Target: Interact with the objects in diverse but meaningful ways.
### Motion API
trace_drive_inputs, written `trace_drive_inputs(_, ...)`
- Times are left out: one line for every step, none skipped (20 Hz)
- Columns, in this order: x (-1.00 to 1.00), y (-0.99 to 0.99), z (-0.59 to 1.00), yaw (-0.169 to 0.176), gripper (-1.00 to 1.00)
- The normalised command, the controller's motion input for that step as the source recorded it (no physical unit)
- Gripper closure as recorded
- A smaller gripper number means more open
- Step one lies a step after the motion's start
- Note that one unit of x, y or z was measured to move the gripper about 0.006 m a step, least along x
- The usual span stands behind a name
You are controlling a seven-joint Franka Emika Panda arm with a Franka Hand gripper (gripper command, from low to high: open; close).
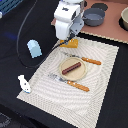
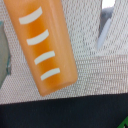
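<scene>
The ridged yellow-orange bread block (image 1: 73,44) lies at the far edge of the striped placemat (image 1: 100,85). My gripper (image 1: 64,42) hangs right over it, its fingertips at the block's end. In the wrist view the bread block (image 2: 47,45) fills the frame beside one grey finger (image 2: 3,52). No finger presses its other side, so the jaws stand open. The dark brown sausage (image 1: 73,66) rests on a tan plate (image 1: 80,75). The pale blue shaker (image 1: 34,48) stands off the mat and the white bottle-like figure (image 1: 23,84) lies across its edge, on the exterior view's left.
An orange-handled knife (image 1: 86,60) and fork (image 1: 69,82) flank the plate; the knife blade (image 2: 104,34) shows in the wrist view. A grey pot (image 1: 94,17) and another bowl (image 1: 125,19) sit on a pink board behind. A black cable (image 1: 22,40) loops on the exterior view's left.
</scene>
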Motion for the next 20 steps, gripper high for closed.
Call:
trace_drive_inputs(0.0,0.12,-0.22,0.061,-1.0)
trace_drive_inputs(0.0,0.14,-0.18,0.076,-1.0)
trace_drive_inputs(0.0,0.13,-0.18,0.076,-1.0)
trace_drive_inputs(-0.05,0.13,-0.16,0.077,-1.0)
trace_drive_inputs(-0.07,0.15,-0.17,0.077,-1.0)
trace_drive_inputs(-0.02,0.16,-0.17,0.078,-1.0)
trace_drive_inputs(-0.03,0.14,-0.19,0.077,-1.0)
trace_drive_inputs(-0.08,0.11,-0.21,0.078,-1.0)
trace_drive_inputs(-0.07,0.11,-0.23,0.078,-1.0)
trace_drive_inputs(-0.07,0.06,-0.25,0.08,-1.0)
trace_drive_inputs(-0.11,0.0,-0.19,0.075,-1.0)
trace_drive_inputs(-0.13,-0.05,-0.16,0.073,-1.0)
trace_drive_inputs(-0.05,-0.04,-0.18,0.066,-1.0)
trace_drive_inputs(0.0,-0.04,-0.19,0.065,-1.0)
trace_drive_inputs(0.0,-0.04,-0.21,0.066,-1.0)
trace_drive_inputs(-0.02,-0.03,-0.25,0.068,-1.0)
trace_drive_inputs(0.0,0.0,-0.26,0.065,-1.0)
trace_drive_inputs(0.0,0.0,-0.26,0.062,-1.0)
trace_drive_inputs(-0.02,0.0,-0.26,0.058,-1.0)
trace_drive_inputs(-0.02,0.0,-0.25,0.052,-1.0)
